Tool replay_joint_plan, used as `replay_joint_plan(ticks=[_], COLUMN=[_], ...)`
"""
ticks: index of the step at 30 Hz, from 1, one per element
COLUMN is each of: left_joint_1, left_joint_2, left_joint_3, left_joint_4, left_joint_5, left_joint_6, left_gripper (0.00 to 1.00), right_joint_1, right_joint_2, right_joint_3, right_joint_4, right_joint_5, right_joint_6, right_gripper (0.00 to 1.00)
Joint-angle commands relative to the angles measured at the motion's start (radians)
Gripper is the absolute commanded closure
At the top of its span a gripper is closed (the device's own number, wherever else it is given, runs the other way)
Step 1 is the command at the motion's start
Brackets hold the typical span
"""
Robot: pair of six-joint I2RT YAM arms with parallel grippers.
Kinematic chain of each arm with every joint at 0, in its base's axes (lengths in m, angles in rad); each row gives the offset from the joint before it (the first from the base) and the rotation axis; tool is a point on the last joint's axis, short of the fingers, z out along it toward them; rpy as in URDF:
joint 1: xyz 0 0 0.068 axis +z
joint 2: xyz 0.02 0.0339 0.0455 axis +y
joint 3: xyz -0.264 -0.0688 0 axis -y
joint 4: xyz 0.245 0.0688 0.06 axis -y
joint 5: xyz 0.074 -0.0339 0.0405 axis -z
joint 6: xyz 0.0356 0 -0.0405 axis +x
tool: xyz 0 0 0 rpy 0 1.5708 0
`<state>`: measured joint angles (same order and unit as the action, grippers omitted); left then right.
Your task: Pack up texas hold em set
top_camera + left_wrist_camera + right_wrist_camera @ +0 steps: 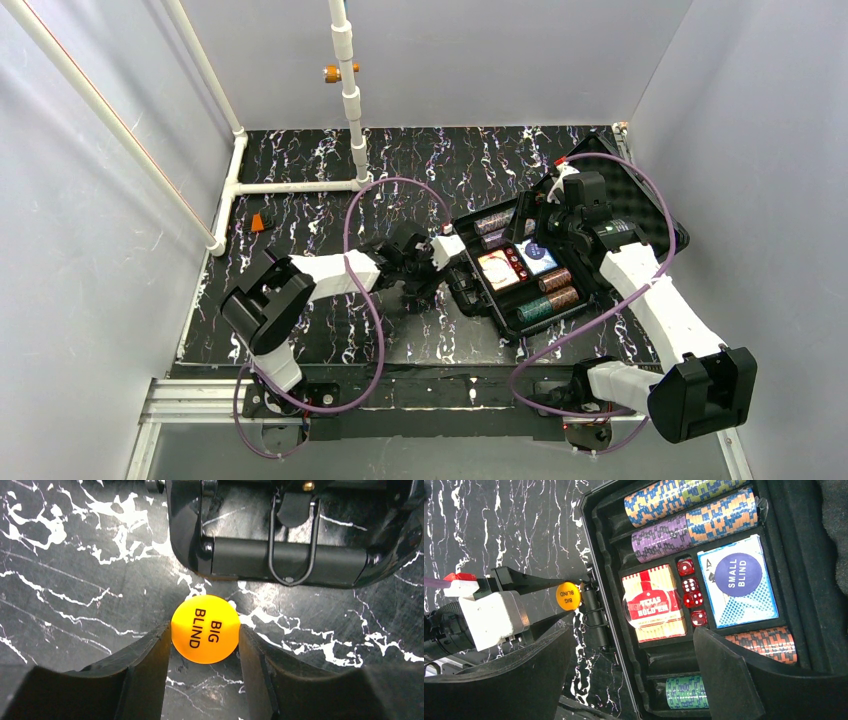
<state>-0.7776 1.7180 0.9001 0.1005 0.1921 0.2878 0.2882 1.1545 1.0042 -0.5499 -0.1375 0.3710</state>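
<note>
Case [468, 287] on white-veined black table [440, 160]

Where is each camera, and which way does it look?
Top external: above and behind the bases, looking down on the table, open case, left arm and right arm.
Left wrist: on the left arm, looking down past the left gripper, closed on the yellow button, toward the case's latch.
Right wrist: on the right arm, looking down through the open right gripper into the case.
Shared: both wrist views show the yellow button beside the latch.
</note>
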Motion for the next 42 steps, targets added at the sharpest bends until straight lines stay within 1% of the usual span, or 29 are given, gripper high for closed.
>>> replay_joint_plan(ticks=[1, 7, 13, 21, 25, 34, 37, 42], left_joint_1=[-0.006, -0.008, -0.012, -0.016, -0.017, -0.022, -0.026, -0.035], left_joint_2=[-0.066, -0.12, -0.168, -0.225, -0.248, -0.288, -0.297, -0.293], left_joint_3=[-0.036, -0.039, -0.046, -0.052, -0.052, -0.05, -0.04, -0.017], left_joint_4=[-0.07, -0.085, -0.095, -0.094, -0.128, -0.128, -0.127, -0.127], left_joint_5=[-0.033, -0.029, -0.031, -0.027, -0.019, -0.005, 0.006, 0.016], left_joint_6=[-0.009, -0.014, -0.01, -0.005, -0.004, -0.004, -0.011, -0.017], left_gripper=[0.83, 0.86, 0.86, 0.87, 0.87, 0.87, 0.87, 0.87], right_joint_1=[-0.004, -0.004, -0.005, -0.004, -0.005, -0.005, -0.004, -0.004], right_joint_2=[-0.016, -0.019, -0.015, -0.016, -0.012, 0.021, 0.025, 0.004], right_joint_3=[0.01, 0.001, -0.005, -0.027, -0.046, -0.089, -0.087, -0.076], right_joint_4=[0.028, 0.043, 0.061, 0.12, 0.156, 0.235, 0.24, 0.24], right_joint_5=[-0.038, -0.065, -0.102, -0.191, -0.237, -0.345, -0.35, -0.314], right_joint_6=[0.017, 0.032, 0.043, 0.066, 0.078, 0.115, 0.117, 0.127], right_gripper=[0.01, 0.02, 0.02, 0.02, 0.02, 0.02, 0.01, 0.02])
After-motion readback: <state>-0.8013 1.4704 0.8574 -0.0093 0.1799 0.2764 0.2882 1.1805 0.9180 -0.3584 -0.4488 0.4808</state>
